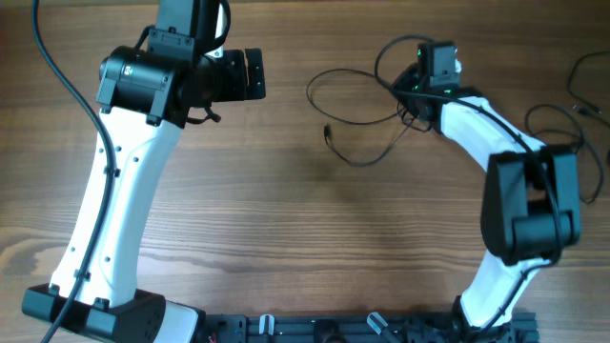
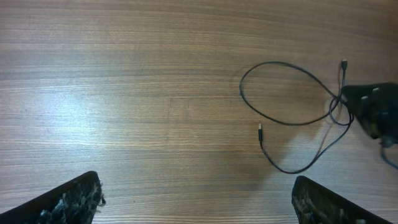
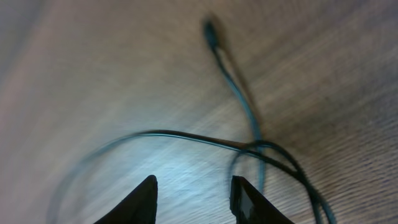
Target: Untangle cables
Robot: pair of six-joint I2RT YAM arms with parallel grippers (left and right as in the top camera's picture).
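Hovering right pincer point(image 3: 194, 183): sitting apart over the cables point(image 3: 186, 136).
Left pincer point(image 2: 196, 186): hanging wide apart.
Danger: maybe pinching two strands, tightening the tangle.

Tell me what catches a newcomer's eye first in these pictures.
A thin dark cable sprawls in loose loops on the wooden table, right of centre in the overhead view, with one plug end lying free. The right gripper sits low and open by the spot where the loops cross. The left gripper hangs wide open over bare wood to the left.
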